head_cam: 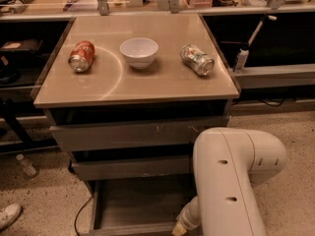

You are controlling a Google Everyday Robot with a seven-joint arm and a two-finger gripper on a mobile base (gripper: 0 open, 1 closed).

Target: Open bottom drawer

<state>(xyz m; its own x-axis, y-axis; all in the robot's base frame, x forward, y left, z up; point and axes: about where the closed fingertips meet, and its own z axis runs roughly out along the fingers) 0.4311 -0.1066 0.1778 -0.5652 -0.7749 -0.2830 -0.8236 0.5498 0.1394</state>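
- my cream arm (231, 181) bends down at the cabinet's right, the wrist dropping to the gripper (178, 228), low at the right end of the bottom drawer (138, 200) front; i cannot tell its state.
- that drawer stands pulled out, its flat grey tray showing.
- the tan top (147, 85) carries an orange can (81, 56), a white bowl (139, 51) and a silver can (197, 59), both cans lying on their sides.
- on the speckled floor (290, 200), a small bottle (25, 165) lies at left.

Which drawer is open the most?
The bottom drawer, low by the gripper: its grey tray shows. The top drawer and middle drawer sit further back.
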